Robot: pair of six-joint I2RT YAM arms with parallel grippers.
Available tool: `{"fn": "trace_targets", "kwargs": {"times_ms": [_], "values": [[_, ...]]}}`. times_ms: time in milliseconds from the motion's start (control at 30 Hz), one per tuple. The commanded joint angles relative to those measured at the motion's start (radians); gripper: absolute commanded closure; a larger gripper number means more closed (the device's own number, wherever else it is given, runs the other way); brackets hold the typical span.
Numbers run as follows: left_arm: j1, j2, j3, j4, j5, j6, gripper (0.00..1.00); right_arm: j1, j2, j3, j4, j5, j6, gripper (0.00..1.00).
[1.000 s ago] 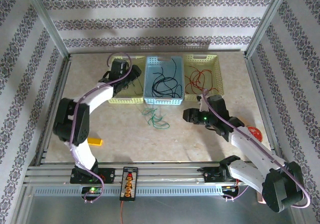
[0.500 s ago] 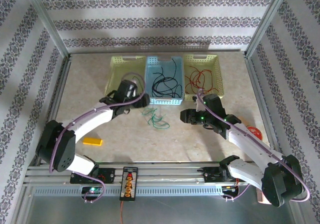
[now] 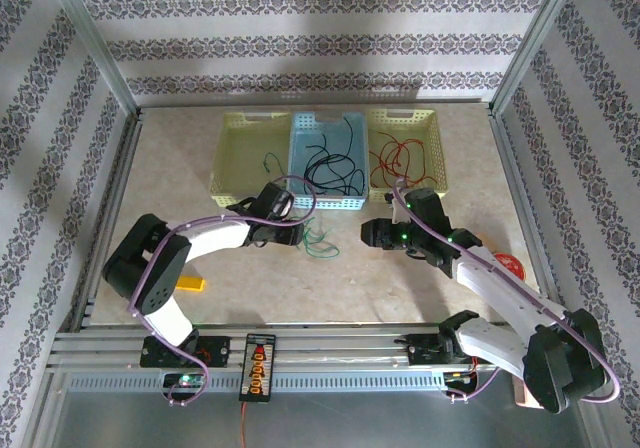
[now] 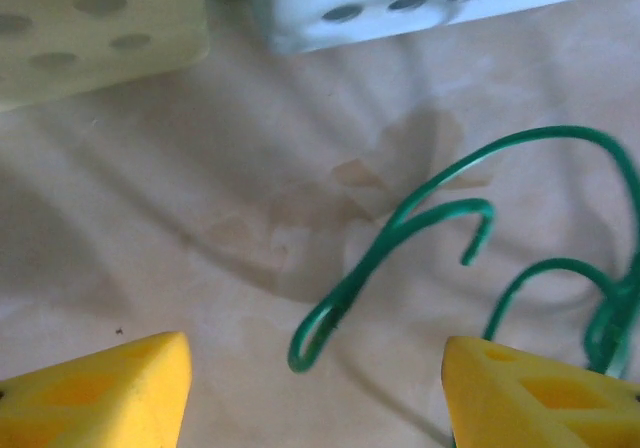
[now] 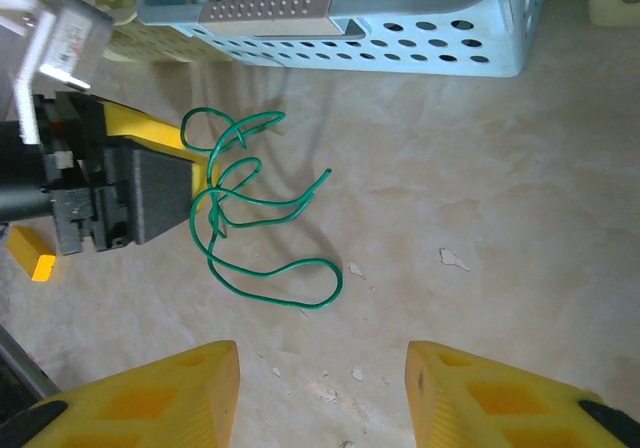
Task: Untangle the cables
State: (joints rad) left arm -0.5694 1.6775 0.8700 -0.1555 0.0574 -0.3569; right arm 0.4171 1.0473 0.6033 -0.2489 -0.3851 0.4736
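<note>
A white label (image 5: pixel 62 38) on the left gripper (image 4: pixel 315 368) carries print too small to read. That gripper sits low over the table (image 3: pixel 350 288) on a bent arm, fingers spread, with one loop of the tangled green cables (image 4: pixel 400 233) between them. The right gripper (image 5: pixel 322 368) hovers opposite the tangle, also spread. Three baskets stand behind: the blue basket (image 3: pixel 328 203) holds black cables (image 3: pixel 330 168), the right yellow basket (image 3: pixel 405 116) holds red cables (image 3: pixel 400 158).

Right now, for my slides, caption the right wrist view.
Left gripper, open, beside loose green cables in front of the blue basket.
</note>
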Motion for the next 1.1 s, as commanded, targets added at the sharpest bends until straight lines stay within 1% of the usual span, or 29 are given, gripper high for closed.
{"fn": "trace_targets", "kwargs": {"times_ms": [0,167,267,367,433,533,667,767,900,1067], "values": [[-0.003,-0.007,-0.011,0.125,-0.062,0.047,0.37,0.009,-0.017,0.024,-0.019,0.014,-0.013,0.53],[-0.003,0.000,-0.035,0.209,-0.076,0.055,0.45,0.010,-0.009,0.029,-0.020,0.003,-0.019,0.53],[-0.004,0.018,-0.036,0.232,-0.055,0.064,0.53,0.011,-0.006,0.030,-0.024,-0.002,-0.022,0.53],[-0.003,0.040,-0.035,0.237,-0.027,0.062,0.67,0.011,-0.007,0.032,-0.023,-0.015,-0.026,0.53],[-0.003,0.041,-0.046,0.245,-0.003,0.055,0.81,0.017,-0.007,0.033,-0.022,-0.029,-0.034,0.53],[-0.010,0.016,-0.074,0.266,0.034,0.037,0.94,0.049,0.006,0.046,-0.022,-0.050,-0.061,0.52],[-0.055,-0.050,-0.099,0.248,0.025,0.010,0.98,0.112,0.074,0.091,-0.032,-0.063,-0.106,0.52],[-0.086,-0.106,-0.123,0.269,0.046,-0.058,0.99,0.153,0.157,0.134,-0.026,-0.051,-0.133,0.52],[-0.113,-0.183,-0.171,0.337,0.066,-0.172,1.00,0.186,0.291,0.205,0.000,-0.067,-0.144,0.53],[-0.129,-0.257,-0.189,0.331,0.042,-0.205,1.00,0.204,0.425,0.265,0.018,-0.066,-0.133,0.53]]}}
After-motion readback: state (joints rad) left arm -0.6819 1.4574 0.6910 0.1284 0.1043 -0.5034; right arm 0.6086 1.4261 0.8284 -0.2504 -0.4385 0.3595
